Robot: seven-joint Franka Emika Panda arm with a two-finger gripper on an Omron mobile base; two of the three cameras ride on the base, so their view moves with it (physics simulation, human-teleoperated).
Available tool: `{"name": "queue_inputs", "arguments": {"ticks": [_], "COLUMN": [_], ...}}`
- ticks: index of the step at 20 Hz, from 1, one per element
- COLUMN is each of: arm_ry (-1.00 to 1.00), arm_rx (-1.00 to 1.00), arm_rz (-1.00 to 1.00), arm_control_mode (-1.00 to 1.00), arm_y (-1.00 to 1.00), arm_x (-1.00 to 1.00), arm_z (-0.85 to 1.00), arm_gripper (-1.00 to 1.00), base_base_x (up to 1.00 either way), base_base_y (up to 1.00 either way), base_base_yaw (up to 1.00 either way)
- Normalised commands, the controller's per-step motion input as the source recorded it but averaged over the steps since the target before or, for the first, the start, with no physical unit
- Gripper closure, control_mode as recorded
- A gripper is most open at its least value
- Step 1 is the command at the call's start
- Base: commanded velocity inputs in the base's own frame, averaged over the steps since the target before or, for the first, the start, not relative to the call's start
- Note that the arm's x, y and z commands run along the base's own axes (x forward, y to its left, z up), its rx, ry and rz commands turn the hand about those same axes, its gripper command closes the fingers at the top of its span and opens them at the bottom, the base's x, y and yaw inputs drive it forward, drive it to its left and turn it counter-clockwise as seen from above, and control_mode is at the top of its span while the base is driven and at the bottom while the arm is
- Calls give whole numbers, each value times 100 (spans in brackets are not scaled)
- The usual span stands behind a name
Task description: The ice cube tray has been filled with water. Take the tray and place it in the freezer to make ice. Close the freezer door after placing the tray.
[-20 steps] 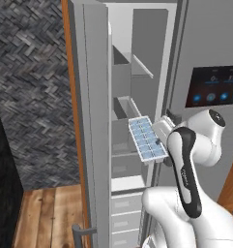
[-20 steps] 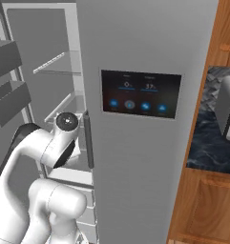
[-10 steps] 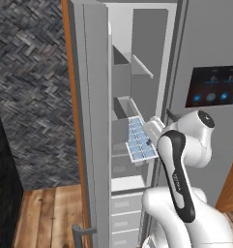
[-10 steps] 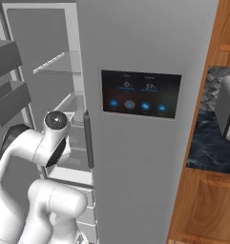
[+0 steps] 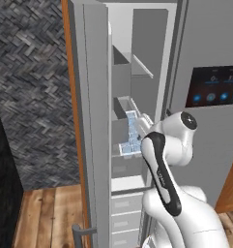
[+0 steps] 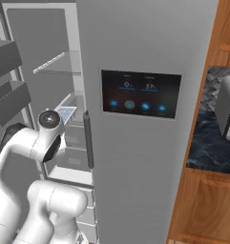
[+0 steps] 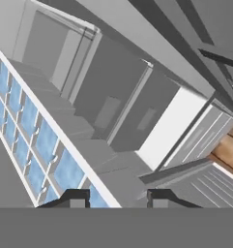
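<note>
White ice cube tray [image 5: 131, 137] pinched in fingers [image 7: 77, 198], seemingly just inside freezer [image 5: 137, 72] shelf edge.

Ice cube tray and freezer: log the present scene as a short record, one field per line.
tray: flat white plastic ice cube tray with pale blue water cells, gripped at one edge
pincer: pincer shut on the tray's rim
tray position: inside the tall grey freezer compartment, above a pale shelf, tilted
freezer door: tall plain grey freezer door wide open, inner bins visible
other door: grey door with dark blue-lit panel closed
task stage: tray not yet set down, door not yet closed
</note>
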Motion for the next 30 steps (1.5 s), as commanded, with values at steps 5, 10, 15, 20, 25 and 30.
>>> {"name": "queue_inputs", "arguments": {"ticks": [5, 10, 15, 20, 25, 30], "arm_ry": [0, 0, 0, 0, 0, 0], "arm_rx": [0, 0, 0, 0, 0, 0], "arm_rz": [-10, -5, -3, -3, -4, -3], "arm_control_mode": [-100, -100, -100, -100, -100, -100], "arm_y": [0, 3, 12, 10, 1, 0], "arm_x": [56, 59, 58, 59, 59, 53], "arm_z": [0, 0, 0, 0, 0, 0], "arm_gripper": [100, 100, 100, 100, 100, 100], "base_base_x": [0, 0, 0, 0, 0, 0], "base_base_y": [0, 0, 0, 0, 0, 0], "base_base_yaw": [0, 0, 0, 0, 0, 0]}}
